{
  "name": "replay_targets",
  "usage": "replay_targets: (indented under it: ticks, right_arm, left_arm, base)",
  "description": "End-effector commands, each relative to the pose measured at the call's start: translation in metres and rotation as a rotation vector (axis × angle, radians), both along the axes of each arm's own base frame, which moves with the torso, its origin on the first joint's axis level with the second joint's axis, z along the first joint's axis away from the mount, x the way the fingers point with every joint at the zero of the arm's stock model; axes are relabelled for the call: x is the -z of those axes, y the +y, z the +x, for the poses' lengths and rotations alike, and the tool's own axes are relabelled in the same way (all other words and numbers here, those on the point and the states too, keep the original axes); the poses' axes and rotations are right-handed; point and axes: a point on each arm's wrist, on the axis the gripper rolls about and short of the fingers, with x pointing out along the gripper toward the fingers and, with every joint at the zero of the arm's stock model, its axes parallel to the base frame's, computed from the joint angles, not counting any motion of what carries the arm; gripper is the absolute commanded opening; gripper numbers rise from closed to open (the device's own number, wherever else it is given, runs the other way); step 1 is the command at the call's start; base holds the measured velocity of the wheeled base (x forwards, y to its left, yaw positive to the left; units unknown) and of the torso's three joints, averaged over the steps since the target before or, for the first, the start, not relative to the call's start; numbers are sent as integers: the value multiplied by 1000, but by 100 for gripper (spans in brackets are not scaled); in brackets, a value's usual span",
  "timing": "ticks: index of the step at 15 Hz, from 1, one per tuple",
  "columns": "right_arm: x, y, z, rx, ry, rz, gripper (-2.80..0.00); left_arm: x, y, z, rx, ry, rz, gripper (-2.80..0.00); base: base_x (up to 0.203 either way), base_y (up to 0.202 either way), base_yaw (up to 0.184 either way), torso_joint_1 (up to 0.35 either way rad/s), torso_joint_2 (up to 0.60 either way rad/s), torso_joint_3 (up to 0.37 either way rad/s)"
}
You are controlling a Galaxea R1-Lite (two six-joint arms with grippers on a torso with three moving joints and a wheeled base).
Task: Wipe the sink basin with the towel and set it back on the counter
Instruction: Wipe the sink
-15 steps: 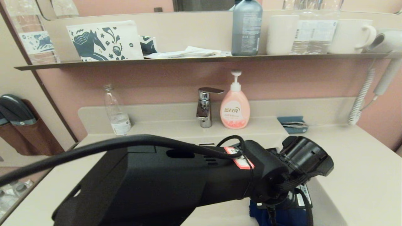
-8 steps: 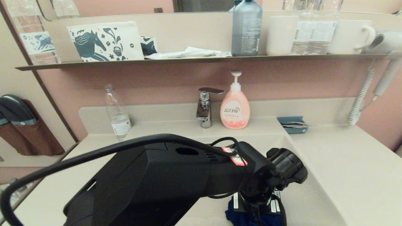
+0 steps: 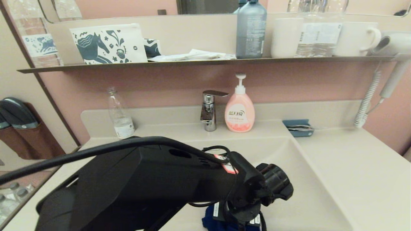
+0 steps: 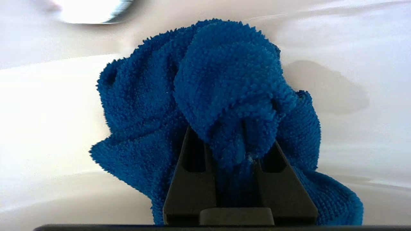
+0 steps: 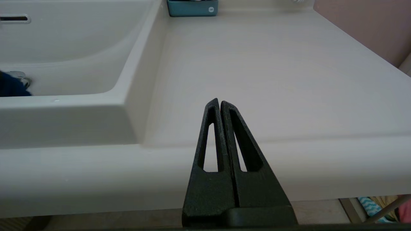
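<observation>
Left tool clamped tight on the blue towel

Towel bunches past the tips, low centre of the head frame, down in the sink. Right tool sits closed by the table edge.

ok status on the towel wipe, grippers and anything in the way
Left gripper shut on blue towel, down in sink basin. Right gripper shut, parked by counter. Nothing blocking.

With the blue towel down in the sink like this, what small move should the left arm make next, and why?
Probably another short wiping stroke across the sink basin. The left gripper is shut on the bunched towel, which lies against the pale basin floor, and much of the basin looks uncovered. The right gripper is parked, shut, at the counter front edge.
</observation>
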Motion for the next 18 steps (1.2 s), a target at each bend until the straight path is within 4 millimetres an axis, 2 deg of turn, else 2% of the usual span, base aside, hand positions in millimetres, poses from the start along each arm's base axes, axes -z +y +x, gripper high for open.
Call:
replay_targets:
  ticks: [1, 6, 18]
  right_arm:
    - [0, 0, 0, 0, 1, 0, -280]
    - [0, 0, 0, 0, 1, 0, -280]
    - [0, 0, 0, 0, 0, 0, -280]
  left_arm:
    - [8, 26, 2, -1, 29, 104, -280]
    - [6, 71, 17, -12, 62, 210, -280]
    - [-4, 161, 53, -105, 84, 400, -280]
  base:
    - [0, 0, 0, 0, 0, 0]
    - [0, 0, 0, 0, 0, 0]
    - [0, 0, 0, 0, 0, 0]
